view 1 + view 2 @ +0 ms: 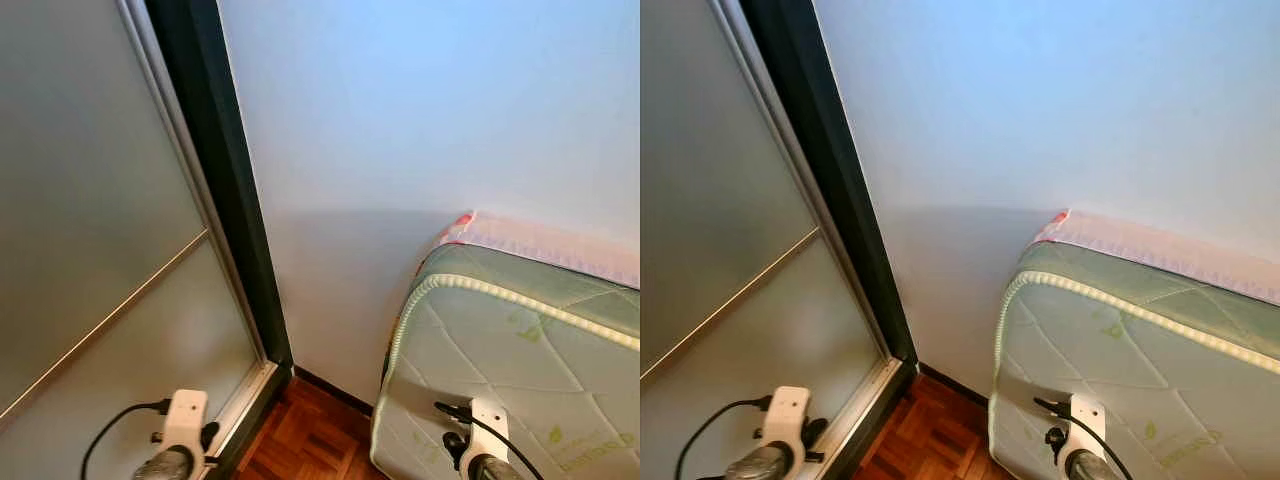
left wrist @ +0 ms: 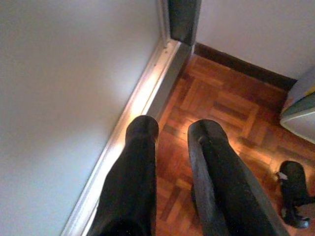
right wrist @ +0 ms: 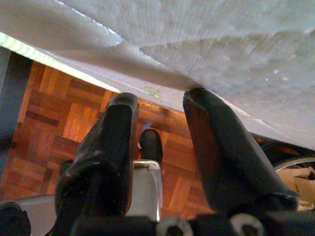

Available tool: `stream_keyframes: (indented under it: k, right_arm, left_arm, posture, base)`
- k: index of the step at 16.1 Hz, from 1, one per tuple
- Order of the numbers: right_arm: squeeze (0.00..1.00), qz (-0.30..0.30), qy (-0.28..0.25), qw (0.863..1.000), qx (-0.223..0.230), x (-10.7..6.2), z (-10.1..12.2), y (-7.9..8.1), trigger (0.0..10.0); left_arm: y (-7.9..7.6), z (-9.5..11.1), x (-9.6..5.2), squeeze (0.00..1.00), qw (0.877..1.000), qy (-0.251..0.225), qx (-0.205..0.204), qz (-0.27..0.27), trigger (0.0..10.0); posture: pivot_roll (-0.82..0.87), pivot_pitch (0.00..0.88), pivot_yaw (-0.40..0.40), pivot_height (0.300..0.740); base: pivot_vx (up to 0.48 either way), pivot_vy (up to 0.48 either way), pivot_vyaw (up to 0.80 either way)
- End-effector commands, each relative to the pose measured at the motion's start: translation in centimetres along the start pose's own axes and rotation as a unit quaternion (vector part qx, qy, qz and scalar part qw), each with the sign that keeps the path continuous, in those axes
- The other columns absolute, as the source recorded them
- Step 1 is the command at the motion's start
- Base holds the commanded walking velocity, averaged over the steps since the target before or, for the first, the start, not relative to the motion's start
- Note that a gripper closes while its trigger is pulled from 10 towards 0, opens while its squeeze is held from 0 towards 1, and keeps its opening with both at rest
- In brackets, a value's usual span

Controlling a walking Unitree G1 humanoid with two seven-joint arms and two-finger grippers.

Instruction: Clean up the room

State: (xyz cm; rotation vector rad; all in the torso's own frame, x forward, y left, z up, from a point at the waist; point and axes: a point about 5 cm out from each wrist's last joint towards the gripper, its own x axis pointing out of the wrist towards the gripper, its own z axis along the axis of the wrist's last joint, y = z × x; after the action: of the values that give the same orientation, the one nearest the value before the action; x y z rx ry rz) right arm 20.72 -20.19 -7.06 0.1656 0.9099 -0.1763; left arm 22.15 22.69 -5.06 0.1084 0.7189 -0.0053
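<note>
A green-and-white quilted mattress stands on its edge against the white wall, with a pink-trimmed layer behind it. Both arms hang low: the left wrist is beside the frosted sliding door, the right wrist in front of the mattress. In the left wrist view my left gripper is open over the parquet floor, next to the door's metal track. My right gripper is open and holds nothing, its fingertips close under the mattress fabric.
A dark door frame runs down into the corner between door and wall. A dark skirting board lines the wall's foot. A narrow strip of parquet lies between door track and mattress. A black object rests on the floor.
</note>
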Motion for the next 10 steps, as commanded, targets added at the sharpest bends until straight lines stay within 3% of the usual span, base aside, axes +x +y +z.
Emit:
stream_keyframes:
  k: [1,10]
  right_arm:
    - [0.00,-0.003,-0.026,1.000,0.007,0.1,1.4,-0.1,10.0]
    - [0.00,-0.001,-0.025,1.000,0.004,0.1,1.4,-0.1,10.0]
  left_arm:
    - [0.7,-1.2,-0.5,0.00,1.000,0.022,-0.008,0.008,10.0]
    - [-1.3,-1.4,-0.1,0.00,0.999,0.033,-0.009,0.001,10.0]
  posture:
    - [-0.03,0.000,0.040,0.740]
    - [-0.02,0.000,0.039,0.740]
  base:
    - [0.000,0.000,0.00]
    - [0.000,0.000,0.00]
